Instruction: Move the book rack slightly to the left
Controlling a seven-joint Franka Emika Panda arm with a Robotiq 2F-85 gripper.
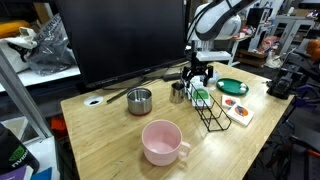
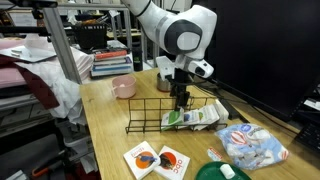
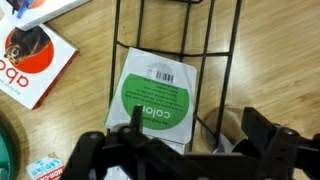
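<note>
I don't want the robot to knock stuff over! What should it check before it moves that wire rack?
1. End effector above the long black wire book rack: ok.
2. Fingers spread, gripping no wire: not ok.
3. Rack standing upright: ok.
4. Green-and-white board book lying among the rack's wires, may drag along: not ok.
5. Small shiny steel cup close by the rack's end: cannot tell whether it blocks.

Wooden table (image 1: 110, 140), metal shelving (image 2: 75, 45), cluttered lab benches behind.
</note>
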